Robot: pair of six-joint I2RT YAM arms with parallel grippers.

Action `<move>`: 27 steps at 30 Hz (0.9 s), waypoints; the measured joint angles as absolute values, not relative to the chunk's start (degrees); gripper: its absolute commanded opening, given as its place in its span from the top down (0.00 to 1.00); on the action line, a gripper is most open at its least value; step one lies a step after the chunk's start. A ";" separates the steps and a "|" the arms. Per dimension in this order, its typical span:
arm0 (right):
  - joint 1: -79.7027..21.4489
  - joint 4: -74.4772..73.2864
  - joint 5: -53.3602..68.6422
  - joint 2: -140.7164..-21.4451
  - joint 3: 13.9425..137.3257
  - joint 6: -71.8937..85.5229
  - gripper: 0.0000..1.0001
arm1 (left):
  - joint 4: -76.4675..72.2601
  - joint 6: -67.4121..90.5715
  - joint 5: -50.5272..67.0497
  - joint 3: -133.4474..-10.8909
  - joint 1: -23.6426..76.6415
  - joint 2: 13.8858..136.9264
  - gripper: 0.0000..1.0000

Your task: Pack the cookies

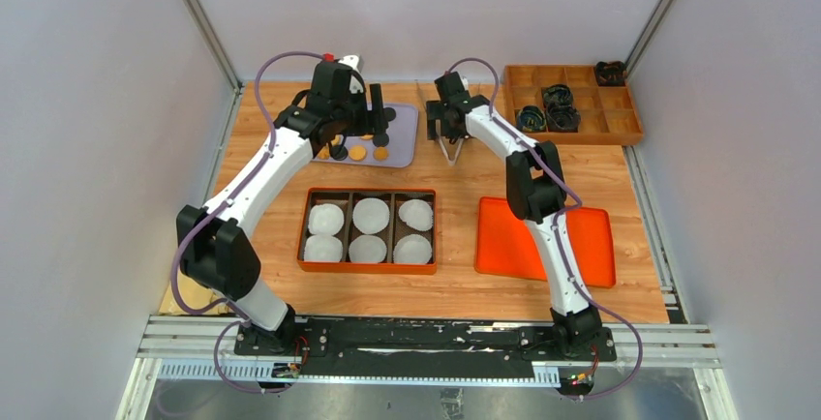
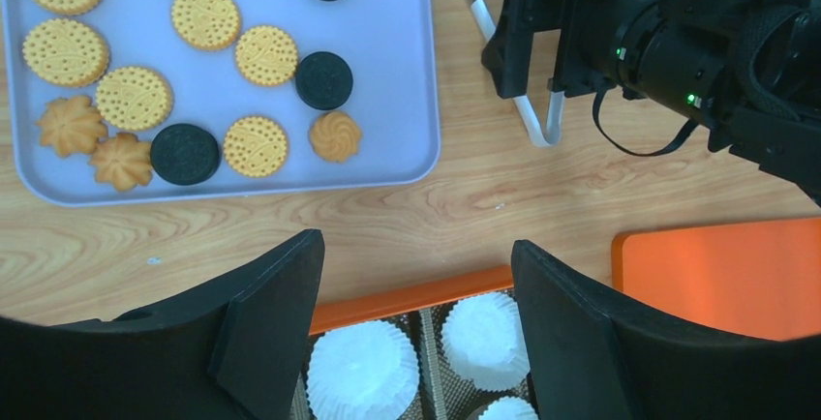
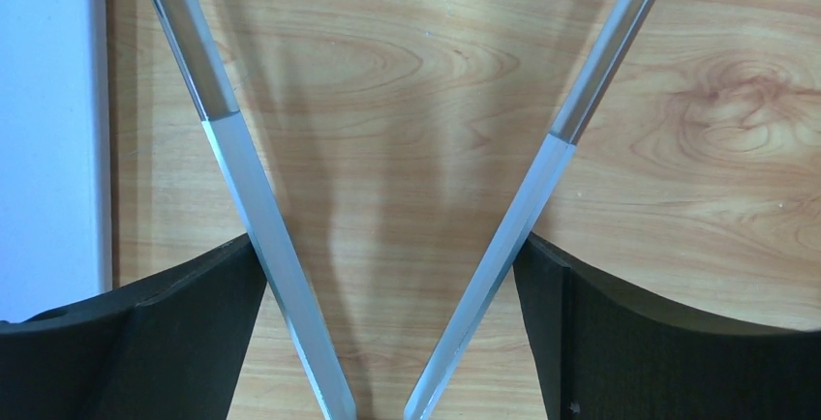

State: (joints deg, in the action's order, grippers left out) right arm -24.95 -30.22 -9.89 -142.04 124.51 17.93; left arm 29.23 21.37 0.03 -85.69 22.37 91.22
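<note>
Cookies (image 2: 257,146) — judged light, stiff, brittle; grip opposite edges gently. Left tool (image 2: 416,251) wide open, empty; right tool (image 3: 387,265) open around spread tongs (image 3: 242,178).

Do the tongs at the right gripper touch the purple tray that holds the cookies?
Apart. The left wrist view shows a strip of bare table between the tongs and the tray edge; the right wrist view agrees.

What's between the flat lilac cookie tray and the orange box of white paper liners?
Nothing but bare wooden tabletop, seen in the left wrist view between the flat lilac plastic tray and the orange compartment box.
</note>
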 measured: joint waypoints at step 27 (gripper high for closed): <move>-24.80 -30.96 -16.80 -126.26 101.56 16.25 0.73 | 28.60 21.52 0.01 -84.95 22.37 91.24 0.25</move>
